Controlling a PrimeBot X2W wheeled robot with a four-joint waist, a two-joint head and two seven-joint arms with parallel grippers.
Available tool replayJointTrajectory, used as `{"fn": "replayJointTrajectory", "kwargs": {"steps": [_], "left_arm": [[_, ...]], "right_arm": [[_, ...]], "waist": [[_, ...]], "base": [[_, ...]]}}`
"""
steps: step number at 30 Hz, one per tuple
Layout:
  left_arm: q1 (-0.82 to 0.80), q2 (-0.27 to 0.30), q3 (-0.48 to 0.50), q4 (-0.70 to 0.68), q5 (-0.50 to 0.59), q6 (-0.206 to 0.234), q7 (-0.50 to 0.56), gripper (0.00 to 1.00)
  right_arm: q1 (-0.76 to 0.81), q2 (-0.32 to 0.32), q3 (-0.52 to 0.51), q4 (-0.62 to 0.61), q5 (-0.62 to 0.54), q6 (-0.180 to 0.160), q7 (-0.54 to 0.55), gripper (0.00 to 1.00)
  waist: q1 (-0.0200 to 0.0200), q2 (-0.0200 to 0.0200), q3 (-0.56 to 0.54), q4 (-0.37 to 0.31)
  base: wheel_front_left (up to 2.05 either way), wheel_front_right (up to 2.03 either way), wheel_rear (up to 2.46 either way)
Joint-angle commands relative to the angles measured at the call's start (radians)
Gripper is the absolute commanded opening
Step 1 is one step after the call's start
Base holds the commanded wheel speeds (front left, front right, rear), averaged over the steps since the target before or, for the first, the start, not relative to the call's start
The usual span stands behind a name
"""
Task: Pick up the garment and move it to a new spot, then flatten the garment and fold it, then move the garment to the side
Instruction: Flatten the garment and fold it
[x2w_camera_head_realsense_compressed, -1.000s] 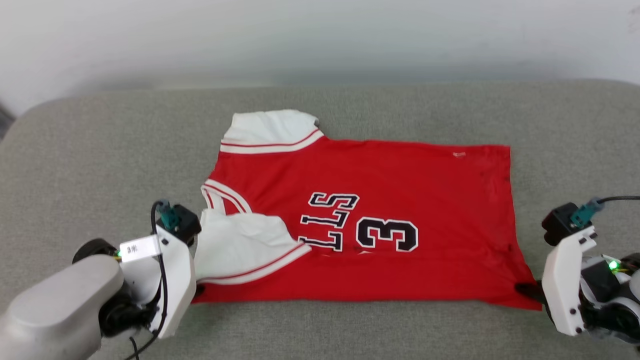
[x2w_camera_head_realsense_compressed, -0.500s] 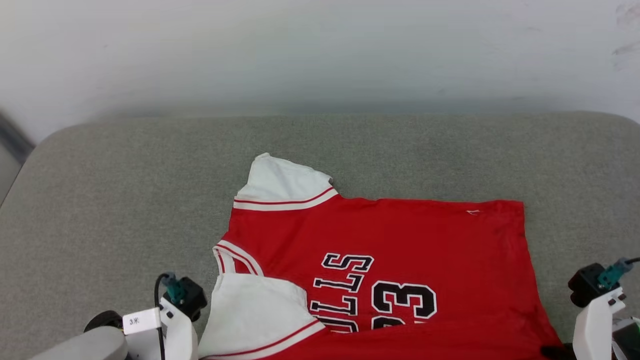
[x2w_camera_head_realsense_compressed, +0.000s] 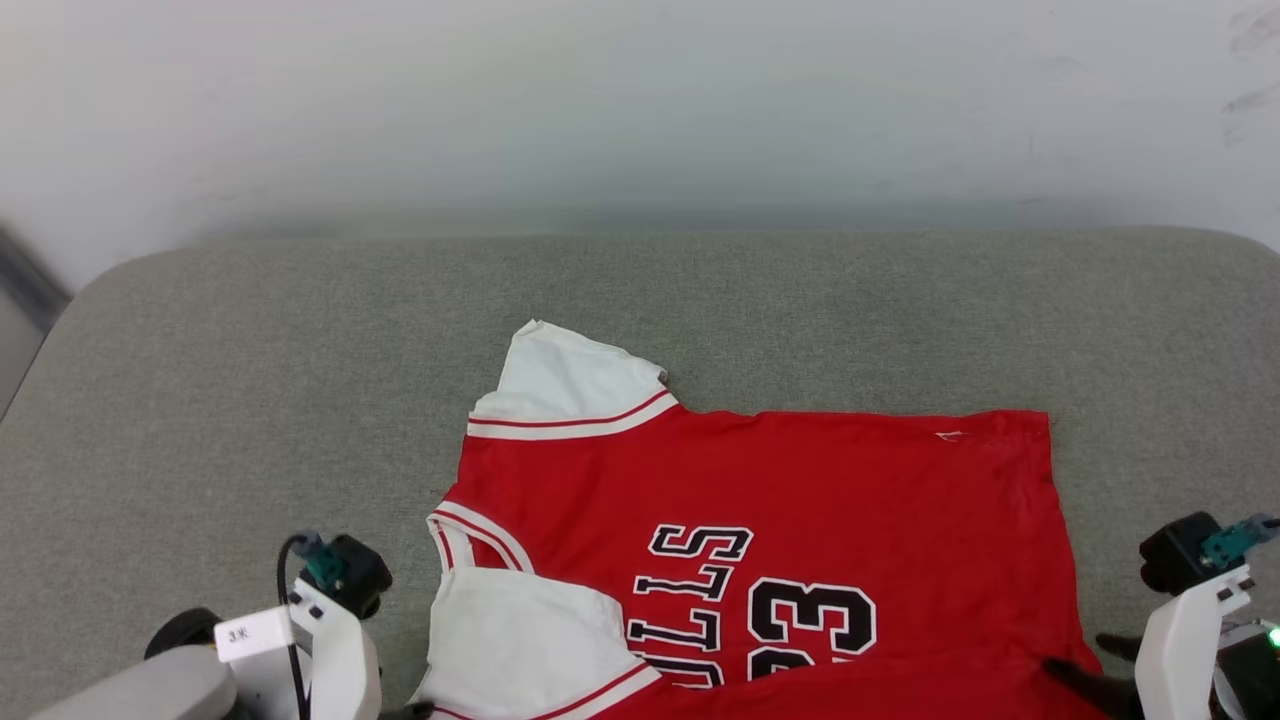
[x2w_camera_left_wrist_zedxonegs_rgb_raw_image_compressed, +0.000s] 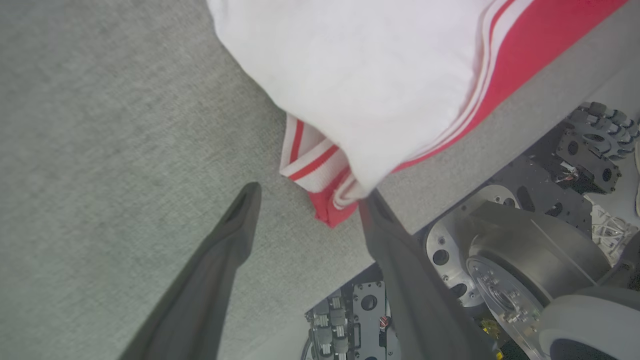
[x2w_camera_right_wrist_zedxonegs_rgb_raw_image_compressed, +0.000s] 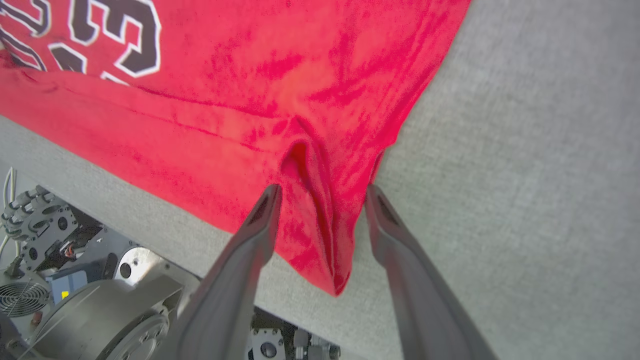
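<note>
The garment (x2w_camera_head_realsense_compressed: 800, 480) lies spread, lettering up, on the grey surface (x2w_camera_head_realsense_compressed: 250, 350). Both my jaws stand released, straddling its near corners; I should draw away, then bring the left gripper to the far white sleeve.

Red shirt (x2w_camera_head_realsense_compressed: 800, 480): big black white-outlined number "23" (x2w_camera_head_realsense_compressed: 812, 630), its lower part cut off by a fold. Beside it are black white-outlined letters "LLS" (x2w_camera_head_realsense_compressed: 690, 590) turned sideways, with part of one more letter at the fold. Tiny white mark (x2w_camera_head_realsense_compressed: 950, 435) near the shirt's far edge, too small to read. Right wrist view: part of the "3" (x2w_camera_right_wrist_zedxonegs_rgb_raw_image_compressed: 135, 35). White tag (x2w_camera_head_realsense_compressed: 245, 633) on the left arm (x2w_camera_head_realsense_compressed: 150, 695): "3" plus an unclear character.
</note>
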Motion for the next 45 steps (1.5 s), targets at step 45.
{"fn": "replayJointTrajectory", "kwargs": {"steps": [45], "left_arm": [[-0.796, -0.135, 0.166, 0.444, 0.059, -0.012, 0.424, 1.0]], "right_arm": [[0.028, 0.575, -0.593, -0.381, -0.708, 0.0, -0.598, 1.0]], "waist": [[0.0, -0.0001, 0.468, -0.249]], "base": [[0.0, 0.0, 0.0]]}}
